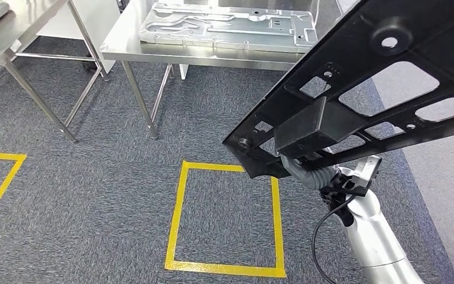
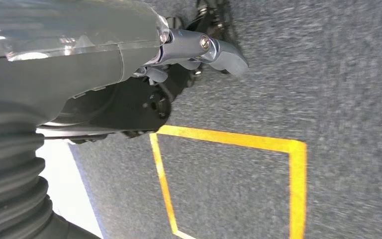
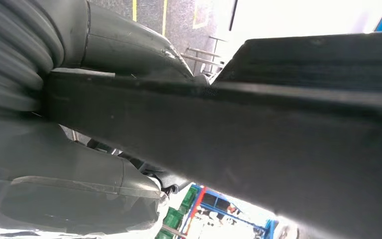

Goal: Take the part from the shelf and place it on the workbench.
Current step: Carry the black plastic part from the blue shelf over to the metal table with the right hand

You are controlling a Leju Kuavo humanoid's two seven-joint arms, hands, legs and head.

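Note:
A large black plastic frame part (image 1: 390, 77) with cut-outs and a boxy block on its underside hangs tilted over the carpet at the right of the head view. My right hand (image 1: 310, 173) grips it from beneath, mostly hidden by the part; its silver forearm rises from the lower right. In the right wrist view the part's dark edge (image 3: 278, 134) runs between the grey thumb and the rest of the hand (image 3: 69, 174). Ahead stands the steel workbench (image 1: 213, 56). My left hand (image 2: 199, 50) hangs over the floor, thumb out, holding nothing.
A flat silver metal plate (image 1: 230, 26) lies on the workbench. A second steel table (image 1: 0, 44) stands at the far left. A yellow tape square (image 1: 180, 207) marks the grey carpet in front of me. A pale floor strip (image 1: 443, 171) runs along the right.

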